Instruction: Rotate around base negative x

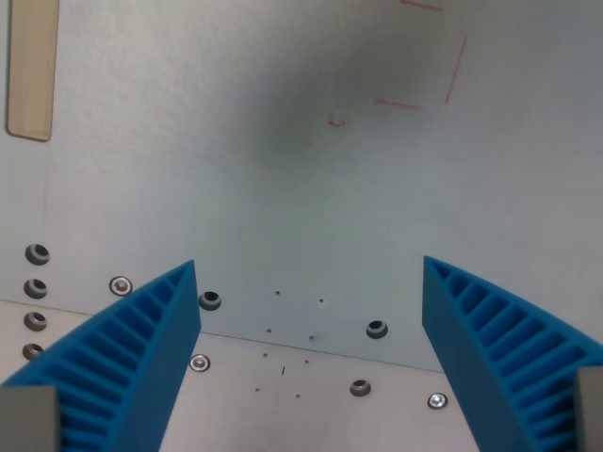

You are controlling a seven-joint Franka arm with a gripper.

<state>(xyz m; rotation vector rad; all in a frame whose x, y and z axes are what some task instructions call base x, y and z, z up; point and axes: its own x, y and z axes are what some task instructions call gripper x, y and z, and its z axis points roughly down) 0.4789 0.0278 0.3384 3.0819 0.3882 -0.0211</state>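
Note:
My gripper (309, 268) is open and empty, with nothing between its two blue ribbed fingers. The left finger (132, 353) rises from the bottom left and the right finger (504, 353) from the bottom right. Below them lies a pale grey metal plate (283, 141) with a dark shadow across its middle. A flat wooden strip lies on it at the upper left.
Thin red pen marks (443, 66) sit on the plate at the upper right. A beige strip (31, 66) runs down the upper left edge. Several screws and holes (209, 300) line the plate's lower seam and the left side.

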